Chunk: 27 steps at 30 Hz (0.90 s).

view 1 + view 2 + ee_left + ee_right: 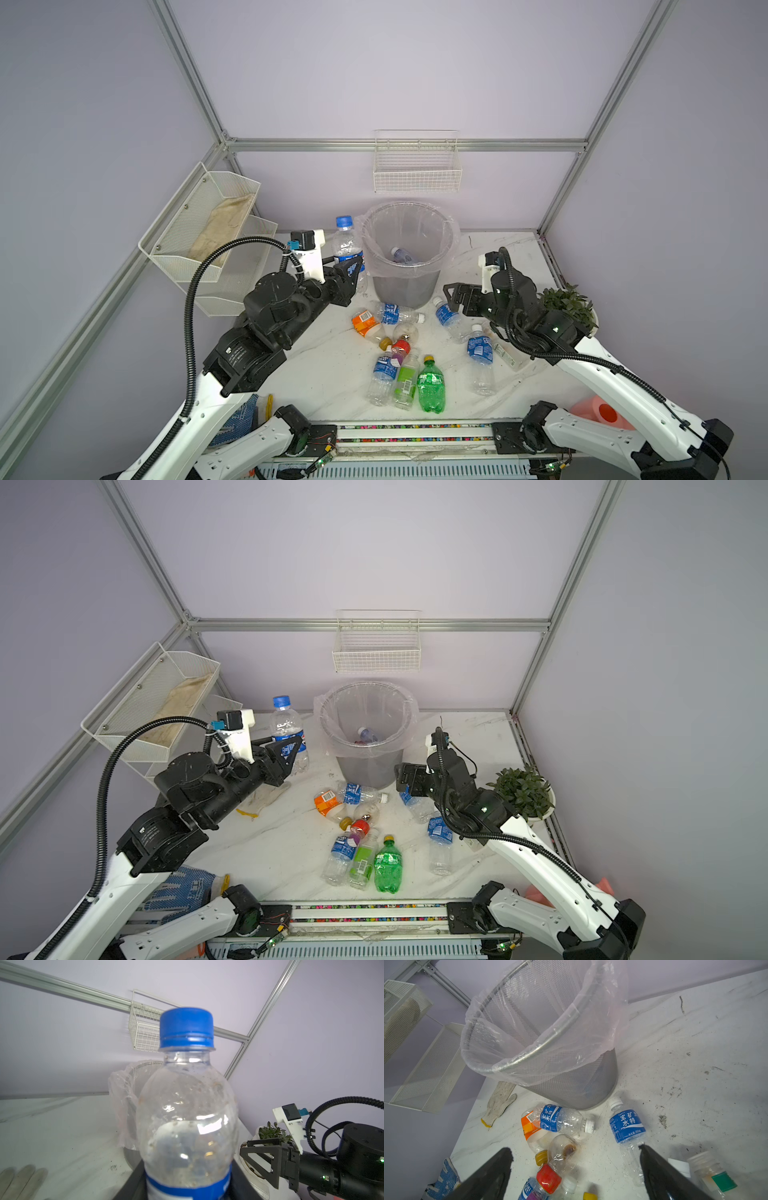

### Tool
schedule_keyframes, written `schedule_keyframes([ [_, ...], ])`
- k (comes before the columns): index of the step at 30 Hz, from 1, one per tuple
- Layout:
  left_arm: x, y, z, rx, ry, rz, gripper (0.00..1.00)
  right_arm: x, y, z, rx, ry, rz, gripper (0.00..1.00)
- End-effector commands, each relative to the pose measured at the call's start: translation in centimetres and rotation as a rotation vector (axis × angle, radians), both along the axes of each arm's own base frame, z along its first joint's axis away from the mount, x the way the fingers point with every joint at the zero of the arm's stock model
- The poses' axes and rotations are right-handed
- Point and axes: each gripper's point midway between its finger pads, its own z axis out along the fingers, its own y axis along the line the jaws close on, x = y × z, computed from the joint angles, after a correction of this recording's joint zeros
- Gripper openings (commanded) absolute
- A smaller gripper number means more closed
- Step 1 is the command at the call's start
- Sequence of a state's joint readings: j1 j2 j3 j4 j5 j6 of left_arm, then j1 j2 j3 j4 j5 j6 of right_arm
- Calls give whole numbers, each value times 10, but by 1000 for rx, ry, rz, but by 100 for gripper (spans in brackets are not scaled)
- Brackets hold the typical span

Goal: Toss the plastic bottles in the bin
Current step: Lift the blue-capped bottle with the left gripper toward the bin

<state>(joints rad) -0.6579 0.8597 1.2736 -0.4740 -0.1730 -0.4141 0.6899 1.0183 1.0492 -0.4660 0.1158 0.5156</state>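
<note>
One clear, round-shouldered blue-capped bottle point(187, 1105) stands upright in the left gripper point(351, 270), whose black jaws clamp it at its blue label band. Droplets speckle its thin plastic wall. It is held just beside the bin point(405, 286), left of the rim. The bin is a grey, tapering round basket of fine metal mesh, with a crinkled clear liner point(591, 1043) folded over its rim. One small bottle point(402, 254) lies at its bottom.

The right gripper point(574, 1148) hangs with its jaws spread wide, holding nothing, over crumpled loose bottles point(558, 1119) scattered on the white marbled desk point(324, 374) in front of the bin. Two of them carry blue labels reading 宝矿力水特, one also "350mL". An orange-labelled bottle point(529, 1126) shows a barcode, and a green bottle point(431, 384) has a yellow cap.
</note>
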Motion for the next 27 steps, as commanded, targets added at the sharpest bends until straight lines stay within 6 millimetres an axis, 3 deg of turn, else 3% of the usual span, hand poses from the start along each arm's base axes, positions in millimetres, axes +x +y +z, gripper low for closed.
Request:
schedule_keyframes([
  [1,-4,-5,31,-18,-106,-34,44,1,-1,4,9,-6,-13,97],
  [17,8,-11,30,4,-110,-18,44,0,-3,0,3,-1,-14,97],
  [27,38,-24,18,52,-88,26,43,-2,-5,-3,1,2,-18,97],
])
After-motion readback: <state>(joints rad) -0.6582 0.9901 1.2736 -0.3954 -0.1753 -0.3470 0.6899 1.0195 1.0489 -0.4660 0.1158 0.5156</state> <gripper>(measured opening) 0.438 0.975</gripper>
